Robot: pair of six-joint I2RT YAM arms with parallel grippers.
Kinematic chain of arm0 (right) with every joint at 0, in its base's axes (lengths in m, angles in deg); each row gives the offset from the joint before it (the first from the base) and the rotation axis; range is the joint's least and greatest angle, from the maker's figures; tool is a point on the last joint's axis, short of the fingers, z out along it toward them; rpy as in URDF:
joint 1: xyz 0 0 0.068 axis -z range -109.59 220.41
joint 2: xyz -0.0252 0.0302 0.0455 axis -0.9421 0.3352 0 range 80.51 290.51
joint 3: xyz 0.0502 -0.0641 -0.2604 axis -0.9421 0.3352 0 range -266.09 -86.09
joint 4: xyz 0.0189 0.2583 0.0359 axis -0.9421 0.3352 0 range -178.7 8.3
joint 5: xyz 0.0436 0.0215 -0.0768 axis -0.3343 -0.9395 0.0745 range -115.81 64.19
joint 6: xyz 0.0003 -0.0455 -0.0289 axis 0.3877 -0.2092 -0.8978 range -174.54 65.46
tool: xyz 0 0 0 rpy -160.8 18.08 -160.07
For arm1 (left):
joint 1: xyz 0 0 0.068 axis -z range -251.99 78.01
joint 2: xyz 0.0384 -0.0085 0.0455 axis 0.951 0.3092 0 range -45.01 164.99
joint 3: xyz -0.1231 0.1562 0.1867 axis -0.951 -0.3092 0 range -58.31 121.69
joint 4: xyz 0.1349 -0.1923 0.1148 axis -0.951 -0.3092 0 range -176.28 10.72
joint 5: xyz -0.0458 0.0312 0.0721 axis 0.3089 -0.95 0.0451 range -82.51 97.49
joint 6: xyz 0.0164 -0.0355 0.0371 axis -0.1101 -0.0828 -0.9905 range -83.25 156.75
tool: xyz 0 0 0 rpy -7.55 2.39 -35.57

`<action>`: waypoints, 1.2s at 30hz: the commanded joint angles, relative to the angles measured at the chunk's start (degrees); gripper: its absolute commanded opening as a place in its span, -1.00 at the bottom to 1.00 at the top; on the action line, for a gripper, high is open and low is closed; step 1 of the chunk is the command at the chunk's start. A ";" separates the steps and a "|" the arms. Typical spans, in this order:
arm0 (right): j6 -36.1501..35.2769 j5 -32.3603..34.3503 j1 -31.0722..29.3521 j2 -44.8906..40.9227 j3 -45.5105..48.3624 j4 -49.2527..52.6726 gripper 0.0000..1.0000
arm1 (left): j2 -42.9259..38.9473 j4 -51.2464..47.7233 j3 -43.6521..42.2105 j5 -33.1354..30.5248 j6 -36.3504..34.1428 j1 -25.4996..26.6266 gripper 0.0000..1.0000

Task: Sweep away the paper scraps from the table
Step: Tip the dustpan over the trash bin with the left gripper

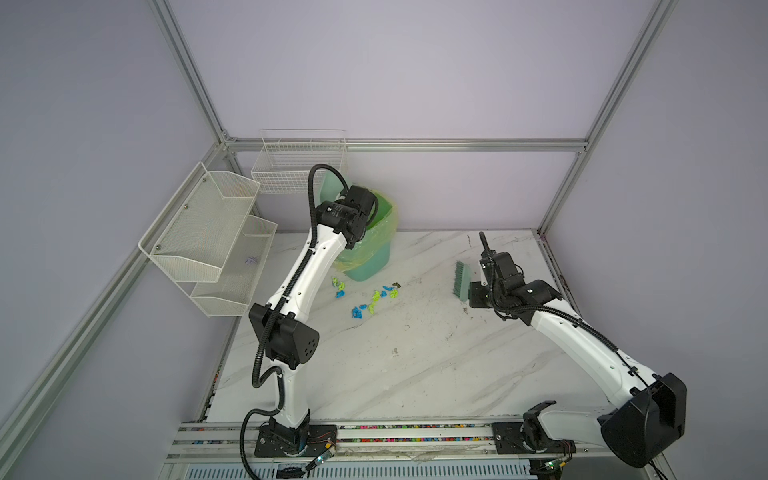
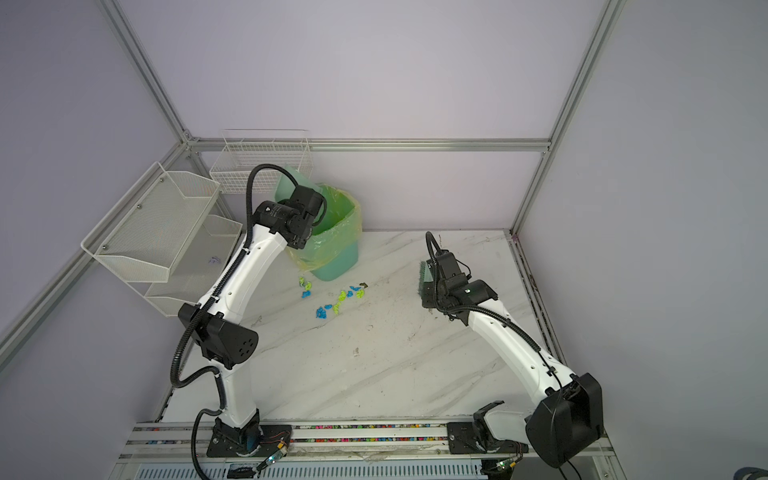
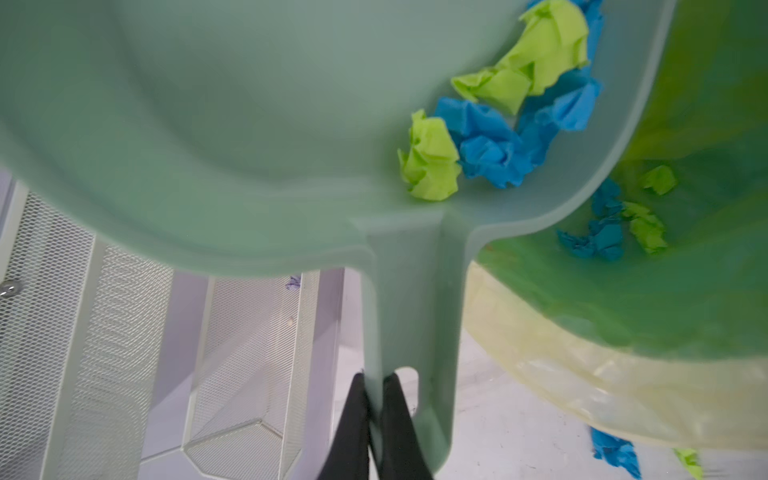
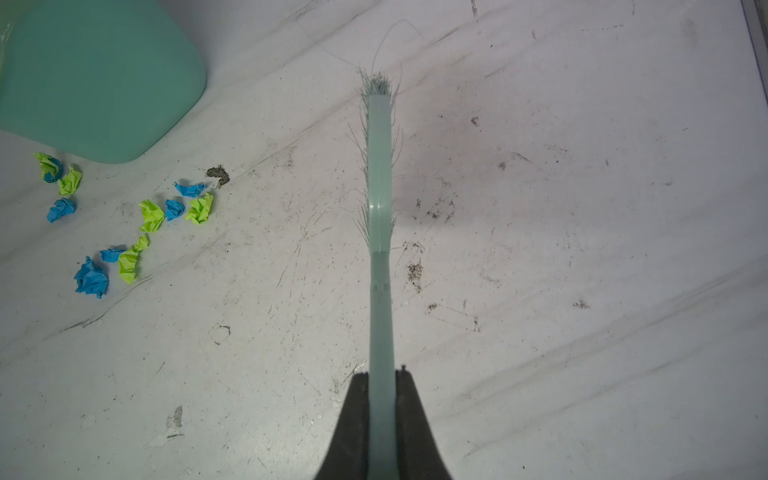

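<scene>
Left wrist view is showing my left pincer (image 3: 375, 379) pinching the dustpan (image 3: 249, 124) handle with paper scraps (image 3: 490, 141) bunching at its rim over the bin (image 3: 685, 299), so I am aiming to tip it steeper, gently, while more are lying mid-frame on the tabletop (image 1: 415, 374) in a top view.

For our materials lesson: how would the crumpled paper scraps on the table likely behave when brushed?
The paper scraps look tiny and loosely wadded, so probably very light and easily scattered. Their irregular creases suggest tumbling, not smooth rolling. The brush, with stray bristles, may let some slip past.
</scene>
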 commanded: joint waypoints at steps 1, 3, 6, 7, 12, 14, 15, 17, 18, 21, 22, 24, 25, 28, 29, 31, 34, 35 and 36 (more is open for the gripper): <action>0.62 -0.96 0.20 -1.30 1.35 -1.57 -1.00 | -0.09 4.70 -2.11 -12.65 -3.88 0.87 -1.00; 0.67 -0.70 0.23 -1.96 2.27 -1.70 -1.00 | 0.71 7.80 -3.73 -21.74 -7.44 2.28 -1.00; 0.87 0.24 0.15 -2.56 3.31 -1.41 -1.00 | 2.03 13.89 -6.29 -31.20 -14.71 3.53 -1.00; 1.19 0.76 0.24 -2.61 3.61 -1.07 -1.00 | 2.34 14.00 -6.33 -31.36 -14.75 3.84 -1.00; 1.27 0.55 0.19 -3.63 4.35 -1.22 -1.00 | 2.97 20.02 -10.16 -35.22 -21.04 4.64 -1.00; 1.27 0.31 0.24 -3.84 4.37 -1.26 -1.00 | 3.33 20.06 -10.95 -35.62 -21.44 4.64 -1.00; 1.18 0.14 0.20 -3.97 4.38 -1.35 -1.00 | 3.32 20.06 -11.24 -35.77 -21.39 4.67 -1.00; 1.06 0.09 0.20 -3.76 4.33 -1.44 -1.00 | 3.05 20.28 -12.07 -35.82 -21.37 4.73 -1.00; 0.96 0.13 0.24 -3.72 4.29 -1.44 -1.00 | 2.90 20.41 -12.36 -35.89 -21.47 4.73 -1.00; 0.86 0.47 0.18 -3.63 4.41 -1.67 -1.00 | 2.79 20.46 -12.55 -35.71 -21.87 4.81 -1.00; 0.89 0.47 0.25 -3.57 4.46 -1.61 -1.00 | 2.79 20.51 -12.53 -35.89 -21.94 4.81 -1.00; 0.82 0.30 0.26 -3.63 4.46 -1.73 -1.00 | 2.38 20.50 -12.49 -34.62 -21.73 4.77 -1.00; 0.86 0.21 0.17 -3.68 4.55 -1.79 -1.00 | 1.98 20.59 -12.37 -33.69 -21.27 4.90 -1.00; 0.89 0.16 0.23 -3.79 4.78 -1.88 -1.00 | 0.50 20.29 -11.86 -30.75 -20.01 5.03 -1.00; 0.89 0.11 0.19 -3.70 4.81 -1.88 -1.00 | 0.08 19.66 -11.23 -29.65 -19.20 5.11 -1.00; 0.89 -0.03 0.19 -3.71 4.81 -2.00 -1.00 | -0.21 14.35 -8.02 -26.64 -14.47 5.64 -1.00; 0.86 -1.25 0.24 -3.49 4.81 -2.79 -1.00 | 1.82 -0.80 3.06 -14.64 -0.99 5.20 -1.00; 0.87 -1.94 0.21 -3.37 4.75 -3.08 -1.00 | 2.16 -3.42 4.99 -11.77 0.93 5.17 -1.00; 0.85 -2.57 0.23 -3.18 4.53 -3.27 -1.00 | 2.26 -4.75 5.86 -9.70 2.13 5.16 -1.00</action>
